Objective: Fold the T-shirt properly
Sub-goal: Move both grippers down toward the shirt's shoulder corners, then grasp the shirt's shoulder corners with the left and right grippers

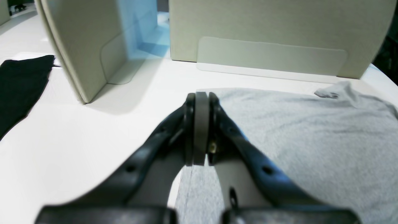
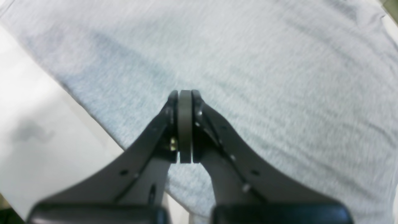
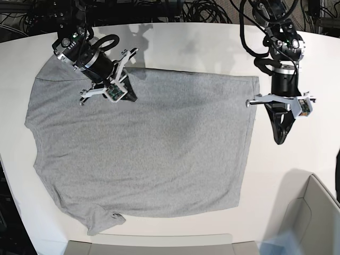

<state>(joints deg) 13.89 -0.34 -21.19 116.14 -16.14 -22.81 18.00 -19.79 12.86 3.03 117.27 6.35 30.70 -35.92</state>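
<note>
The grey T-shirt [image 3: 143, 143] lies spread flat on the white table [image 3: 202, 48], plain side up, with a sleeve bunched at the lower left. My right gripper [image 3: 130, 97] hangs over the shirt's upper left part. In the right wrist view this gripper [image 2: 185, 96] is shut, pads together, nothing in them, with grey cloth [image 2: 264, 68] beneath. My left gripper [image 3: 280, 139] points down over bare table just right of the shirt's straight edge. The left wrist view shows it [image 1: 201, 101] shut and empty, the shirt [image 1: 311, 133] lying to its right.
Beige partition panels [image 1: 279, 31] stand on the table beyond the left gripper, and a beige bin corner [image 3: 313, 212] shows at the base view's lower right. A black cloth [image 1: 18, 81] lies far left in the left wrist view. Cables [image 3: 202, 10] run behind the table's far edge.
</note>
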